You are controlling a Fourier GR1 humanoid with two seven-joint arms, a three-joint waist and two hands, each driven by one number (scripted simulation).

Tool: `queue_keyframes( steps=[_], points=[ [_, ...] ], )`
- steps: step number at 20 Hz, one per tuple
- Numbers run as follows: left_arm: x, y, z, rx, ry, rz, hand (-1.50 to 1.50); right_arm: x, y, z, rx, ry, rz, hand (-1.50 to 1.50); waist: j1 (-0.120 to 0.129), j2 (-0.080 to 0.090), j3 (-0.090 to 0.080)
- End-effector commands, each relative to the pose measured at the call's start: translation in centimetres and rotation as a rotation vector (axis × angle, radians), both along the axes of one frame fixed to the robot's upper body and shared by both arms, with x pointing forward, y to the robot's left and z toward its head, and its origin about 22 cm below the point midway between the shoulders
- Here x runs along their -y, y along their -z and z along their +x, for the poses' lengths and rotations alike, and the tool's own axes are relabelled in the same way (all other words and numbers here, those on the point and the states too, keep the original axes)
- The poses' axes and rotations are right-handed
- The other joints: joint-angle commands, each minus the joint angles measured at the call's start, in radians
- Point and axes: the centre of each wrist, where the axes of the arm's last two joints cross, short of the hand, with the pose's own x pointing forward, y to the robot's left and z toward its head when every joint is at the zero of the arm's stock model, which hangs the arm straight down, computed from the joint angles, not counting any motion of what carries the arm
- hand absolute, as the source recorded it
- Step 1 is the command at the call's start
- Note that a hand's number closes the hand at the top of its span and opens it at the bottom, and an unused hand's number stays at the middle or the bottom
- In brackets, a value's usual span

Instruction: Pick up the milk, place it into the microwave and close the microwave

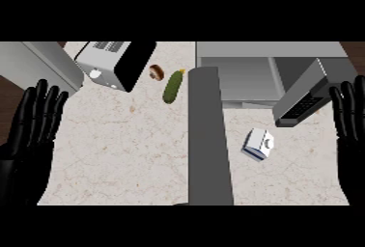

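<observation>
From the head view I see the milk, a small white and blue carton, lying on the pale marbled desk to the right of centre, nothing touching it. Just beyond it, at the far right, stands the microwave, its cavity showing grey, with its door swung open toward me on its left side; the right front of its body with the dark control panel stands close to the carton but apart from it.

My right hand shows at the right edge, fingers straight and up, spread wide, holding nothing, well to the right of the milk. My left hand rests at the left edge in the same way, fingers straight, spread and empty.

The microwave's door, a tall grey upright panel, runs from near to far through the middle of the desk, splitting it in two. On the far left side sits a toaster, white and black, tilted in the view. Right of it lies a green cucumber, and between the two a small brown mushroom, near the cucumber's far end.
</observation>
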Motion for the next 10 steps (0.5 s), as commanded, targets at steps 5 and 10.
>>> queue_keyframes(
  steps=[5, 10],
  points=[
    [-0.5, 0.2, 2.8, -0.006, -0.006, -0.051, -1.50, -7.0, -0.7, 3.0, 0.040, 0.097, -0.009, -1.50, -0.008, 0.012, -0.021],
    [-3.3, 1.9, 1.9, -0.119, -0.047, -0.143, -1.50, -11.6, 0.5, 0.4, -0.102, 0.083, -0.022, -1.50, -0.008, 0.008, -0.021]
  ],
)
